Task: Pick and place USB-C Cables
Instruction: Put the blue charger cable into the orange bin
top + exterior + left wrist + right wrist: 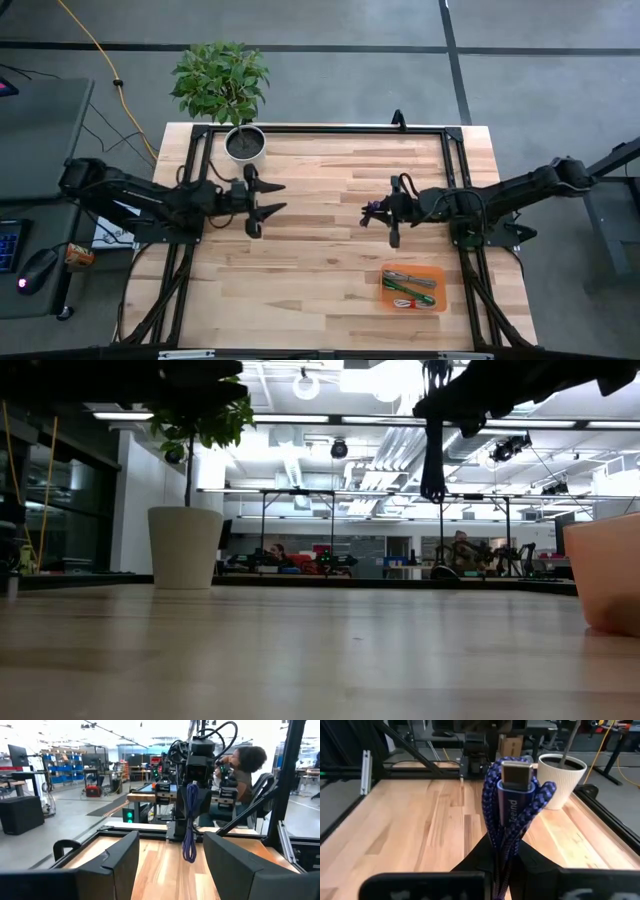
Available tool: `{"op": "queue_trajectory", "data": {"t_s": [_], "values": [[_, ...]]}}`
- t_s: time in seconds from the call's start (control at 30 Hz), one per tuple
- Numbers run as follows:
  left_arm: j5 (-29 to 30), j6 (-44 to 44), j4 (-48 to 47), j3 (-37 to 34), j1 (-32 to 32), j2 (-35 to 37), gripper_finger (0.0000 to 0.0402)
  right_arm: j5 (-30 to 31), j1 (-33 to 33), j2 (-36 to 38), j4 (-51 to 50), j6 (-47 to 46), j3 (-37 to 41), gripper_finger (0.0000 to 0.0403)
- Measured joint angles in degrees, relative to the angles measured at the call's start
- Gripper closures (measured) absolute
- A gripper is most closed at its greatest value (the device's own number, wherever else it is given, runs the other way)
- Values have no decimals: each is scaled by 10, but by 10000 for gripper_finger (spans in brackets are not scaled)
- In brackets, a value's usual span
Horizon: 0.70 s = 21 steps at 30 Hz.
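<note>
Tabletop (320, 250): three cables (410, 288) trayed, one blue cable (512, 815) in right hand (374, 210).

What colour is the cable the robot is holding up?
Dark blue braided cable bundle, clearest in the right wrist view.

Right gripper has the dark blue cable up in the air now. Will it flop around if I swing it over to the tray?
Likely some: the dark blue cable hangs limp below the right gripper, so expect sway. Its braided-looking jacket probably resists slipping. It looks light.
</note>
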State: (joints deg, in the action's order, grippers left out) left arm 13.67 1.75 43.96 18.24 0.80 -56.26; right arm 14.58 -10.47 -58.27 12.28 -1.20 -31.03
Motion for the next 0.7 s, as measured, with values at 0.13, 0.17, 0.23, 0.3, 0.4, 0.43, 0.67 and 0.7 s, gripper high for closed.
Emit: {"op": "queue_trajectory", "data": {"t_s": [0.13, 0.17, 0.23, 0.3, 0.4, 0.43, 0.67, 0.7], "values": [[0, 0, 0, -6, 0, 11, 200, 0, -1, -1, 4, 0, 0, 391], [0, 0, 0, -6, 0, 12, 200, 0, -1, -1, 5, 0, 0, 391], [0, 0, 0, -6, 0, 12, 200, 0, -1, -1, 5, 3, 0, 392], [0, 0, 0, -6, 0, 12, 200, 2, -5, -1, 8, 19, 0, 395], [0, 0, 0, -6, 0, 11, 200, 1, -30, -1, 14, 27, -3, 397], [0, 0, -1, -6, 0, 11, 200, 0, -42, -1, 0, 26, -10, 397], [0, 0, -5, -6, 0, 11, 200, 85, -154, -34, -321, -152, -146, 397], [0, 0, -6, -6, 0, 11, 200, 92, -170, -47, -367, -192, -169, 397]]}}
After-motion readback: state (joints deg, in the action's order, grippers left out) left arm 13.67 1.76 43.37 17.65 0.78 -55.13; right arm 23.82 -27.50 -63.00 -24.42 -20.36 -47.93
